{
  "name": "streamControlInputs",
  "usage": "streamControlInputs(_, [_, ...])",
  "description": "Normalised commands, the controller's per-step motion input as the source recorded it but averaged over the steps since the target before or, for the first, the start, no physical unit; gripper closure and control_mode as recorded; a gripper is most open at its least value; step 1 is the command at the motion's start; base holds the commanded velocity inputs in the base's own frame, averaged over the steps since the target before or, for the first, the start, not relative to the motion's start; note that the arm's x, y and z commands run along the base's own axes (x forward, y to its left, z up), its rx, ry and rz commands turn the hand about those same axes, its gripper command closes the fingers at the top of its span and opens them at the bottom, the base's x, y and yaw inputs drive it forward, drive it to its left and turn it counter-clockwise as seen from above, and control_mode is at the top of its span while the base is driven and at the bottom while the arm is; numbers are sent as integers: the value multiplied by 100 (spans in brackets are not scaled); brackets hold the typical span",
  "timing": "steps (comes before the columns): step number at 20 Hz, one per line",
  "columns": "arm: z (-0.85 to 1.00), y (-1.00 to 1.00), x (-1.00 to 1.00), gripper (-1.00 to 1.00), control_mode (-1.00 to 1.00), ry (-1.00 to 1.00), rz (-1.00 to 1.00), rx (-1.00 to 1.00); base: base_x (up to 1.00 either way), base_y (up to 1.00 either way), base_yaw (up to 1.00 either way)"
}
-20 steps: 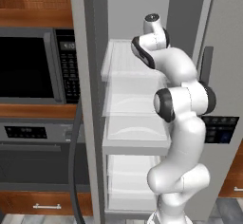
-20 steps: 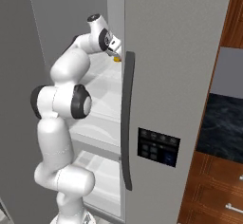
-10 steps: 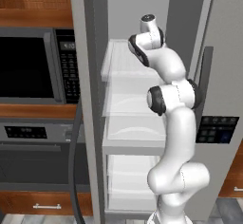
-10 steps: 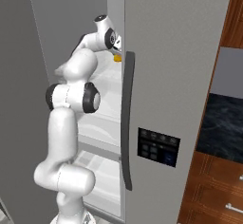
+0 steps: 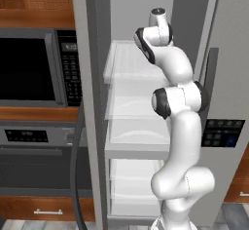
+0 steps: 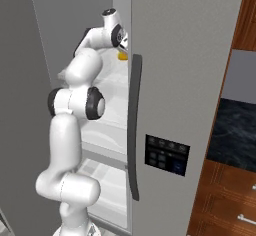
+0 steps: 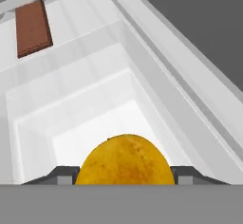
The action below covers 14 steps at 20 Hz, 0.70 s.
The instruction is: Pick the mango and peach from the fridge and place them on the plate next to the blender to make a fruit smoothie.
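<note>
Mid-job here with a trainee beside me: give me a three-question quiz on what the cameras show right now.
1. True or false: the mango sits between the fingers of the tool.
2. Which appliance has the arm reaching into it: (a) fridge, (b) microwave, (c) oven?
3. What colour is the flat block lying farther off in the hand view?

Key: 1 true; 2 a; 3 brown.

mango (image 7: 125,161): yellow-orange | fridge (image 6: 185,80): grey, white inside | block (image 7: 32,27): brown
</note>
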Motion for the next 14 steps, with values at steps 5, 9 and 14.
streamControlInputs(5, [-5, 22, -98, 100, -100, -29, 0, 1, 0, 0, 0])
streamControlInputs(9, [-6, 19, -99, 100, -100, -16, 0, 0, 0, 0, 0])
streamControlInputs(14, [0, 7, -99, 100, -100, -2, 0, 0, 0, 0, 0])
